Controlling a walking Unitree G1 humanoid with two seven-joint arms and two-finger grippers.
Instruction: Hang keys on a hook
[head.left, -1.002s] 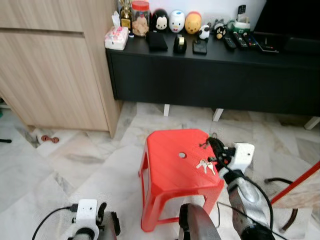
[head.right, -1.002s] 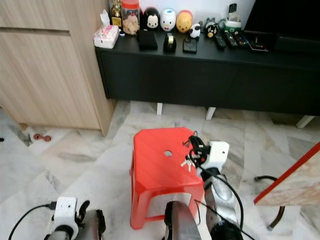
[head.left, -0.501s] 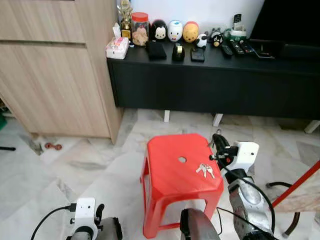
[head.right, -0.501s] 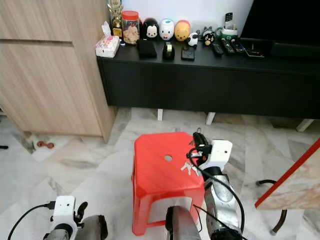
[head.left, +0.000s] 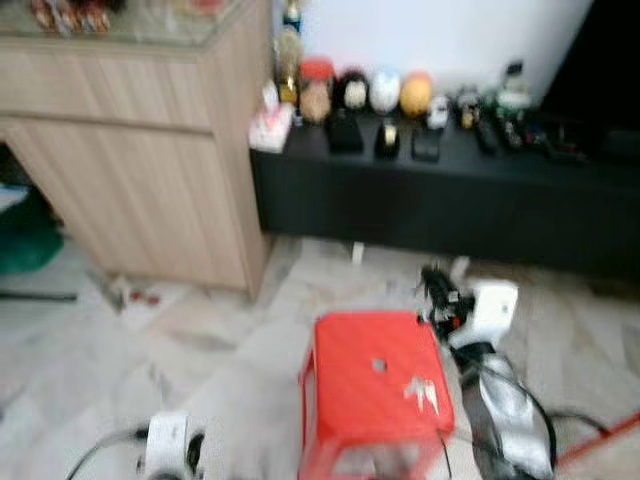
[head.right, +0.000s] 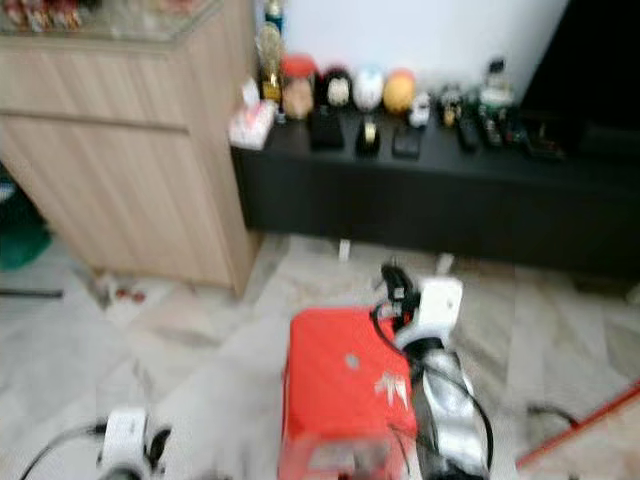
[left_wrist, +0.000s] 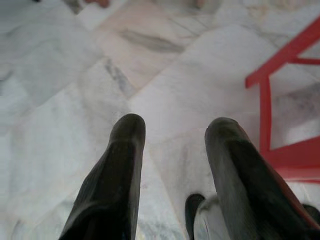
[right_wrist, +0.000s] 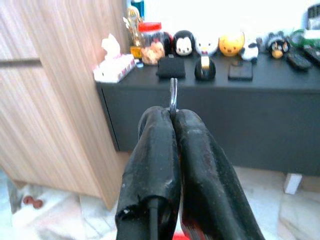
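The small silver keys (head.left: 424, 393) lie on the red plastic stool (head.left: 372, 382), a separate thin metal piece (right_wrist: 173, 96) pinched in your right claw (right_wrist: 173, 118). Your left claw (left_wrist: 175, 131) hangs low, fingers apart. You're carrying; no hook is visible, so find one next.

1. Marble floor (head.left: 200, 350) carries red stool (head.left: 375, 390), wood cabinet (head.left: 140, 180) & black low counter (head.left: 450, 190).
2. Stool seat: keys (head.left: 424, 392) lie near its right edge.
3. Counter top: tissue box (right_wrist: 114, 68) at left end, snack jar (right_wrist: 151, 42), round toy figures (right_wrist: 205, 42), small black items, remotes at right.
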